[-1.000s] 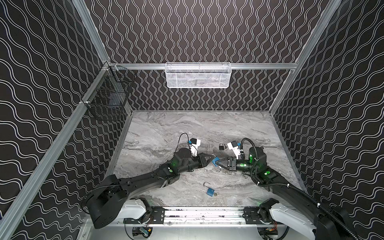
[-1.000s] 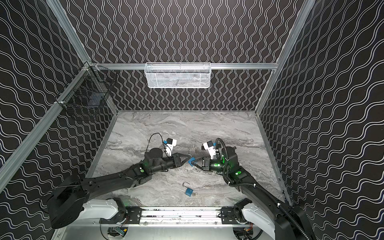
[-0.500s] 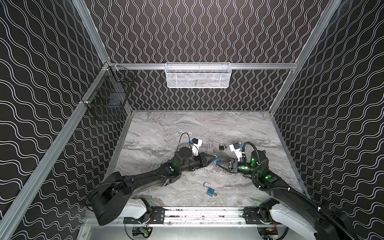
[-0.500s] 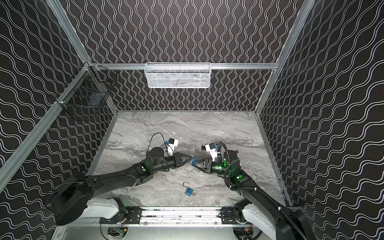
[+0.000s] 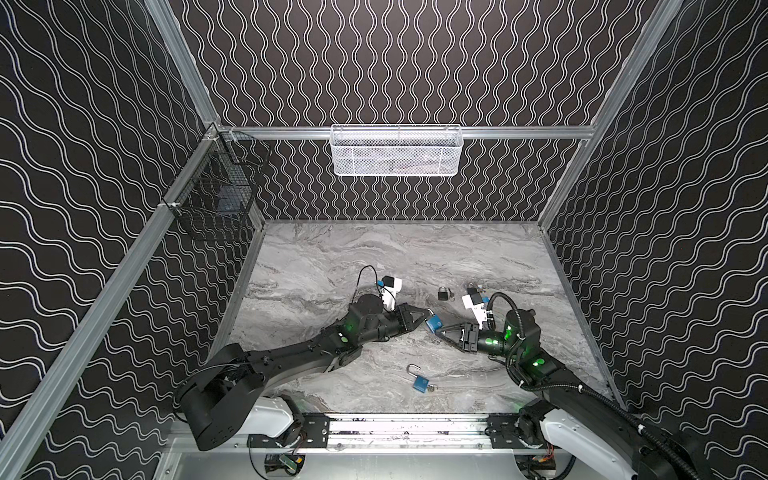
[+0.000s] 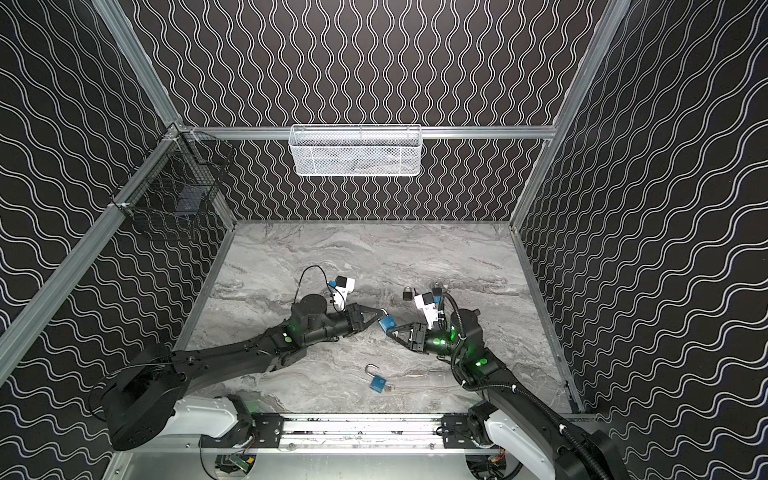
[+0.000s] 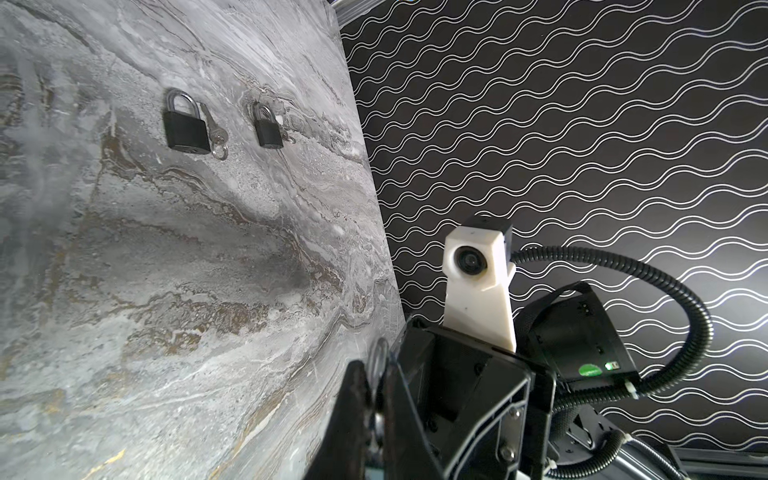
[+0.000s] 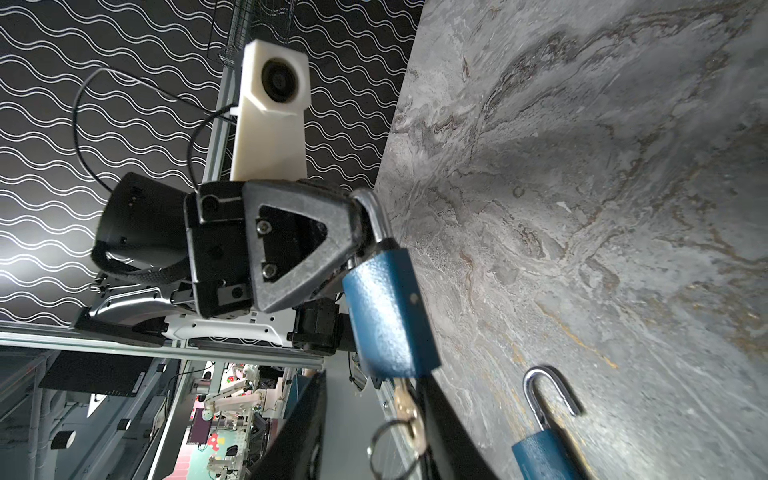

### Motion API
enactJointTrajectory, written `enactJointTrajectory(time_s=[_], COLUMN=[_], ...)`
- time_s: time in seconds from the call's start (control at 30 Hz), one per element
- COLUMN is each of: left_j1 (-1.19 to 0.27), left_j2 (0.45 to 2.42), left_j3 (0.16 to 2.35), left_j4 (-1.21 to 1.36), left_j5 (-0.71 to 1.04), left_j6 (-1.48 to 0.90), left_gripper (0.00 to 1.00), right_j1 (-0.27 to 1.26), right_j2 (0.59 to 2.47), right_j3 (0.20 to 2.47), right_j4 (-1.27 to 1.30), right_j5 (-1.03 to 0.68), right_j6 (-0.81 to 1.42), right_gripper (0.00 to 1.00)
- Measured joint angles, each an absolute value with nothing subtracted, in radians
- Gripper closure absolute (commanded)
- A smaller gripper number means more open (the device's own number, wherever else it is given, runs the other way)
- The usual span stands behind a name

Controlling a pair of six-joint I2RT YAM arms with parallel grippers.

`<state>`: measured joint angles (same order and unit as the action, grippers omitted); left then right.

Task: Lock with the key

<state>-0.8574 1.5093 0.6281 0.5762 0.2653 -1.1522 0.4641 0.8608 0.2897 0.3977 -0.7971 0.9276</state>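
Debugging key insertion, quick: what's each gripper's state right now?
Left gripper: shut on the blue padlock, by its shackle.
Right gripper: open, fingers either side of the key in that padlock, not clamped.

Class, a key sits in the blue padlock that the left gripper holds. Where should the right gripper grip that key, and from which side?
Probably the flat bow of the key, pads on its two broad faces, not the loose ring. Approach from the keyway end of the padlock, opposite the shackle pinched by the left gripper, along the key's axis, for twisting.
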Motion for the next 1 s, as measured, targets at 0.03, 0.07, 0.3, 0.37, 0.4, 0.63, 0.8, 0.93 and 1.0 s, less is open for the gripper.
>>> enactJointTrajectory(time_s=[0.03,0.07,0.3,0.37,0.4,0.63,0.8,0.93,1.0], left_j1=[-0.857,-0.857,-0.856,-0.855,-0.855,-0.853,-0.853,-0.854,-0.854], left_j2=[1.511,1.513,1.520,1.521,1.521,1.519,1.499,1.482,1.472], left_j3=[0.628,0.628,0.621,0.621,0.620,0.591,0.550,0.524,0.511], left_j4=[0.582,0.588,0.612,0.622,0.625,0.660,0.710,0.735,0.746], left_j5=[0.265,0.265,0.263,0.265,0.264,0.257,0.230,0.212,0.203], left_j6=[-1.152,-1.152,-1.172,-1.175,-1.177,-1.205,-1.233,-1.259,-1.266], left_gripper=[1.00,1.00,1.00,1.00,1.00,1.00,1.00,1.00,1.00], right_j1=[0.464,0.464,0.464,0.463,0.463,0.463,0.460,0.455,0.453], right_j2=[0.861,0.861,0.874,0.874,0.872,0.879,0.884,0.888,0.893], right_j3=[0.290,0.289,0.289,0.289,0.289,0.290,0.305,0.315,0.319], right_j4=[0.399,0.401,0.406,0.403,0.408,0.429,0.414,0.410,0.409], right_j5=[-0.797,-0.795,-0.792,-0.786,-0.786,-0.789,-0.782,-0.781,-0.784], right_j6=[0.928,0.929,0.934,0.934,0.930,0.931,0.926,0.925,0.923], right_gripper=[0.66,0.68,0.89,0.92,0.95,1.00,1.00,1.00,1.00])
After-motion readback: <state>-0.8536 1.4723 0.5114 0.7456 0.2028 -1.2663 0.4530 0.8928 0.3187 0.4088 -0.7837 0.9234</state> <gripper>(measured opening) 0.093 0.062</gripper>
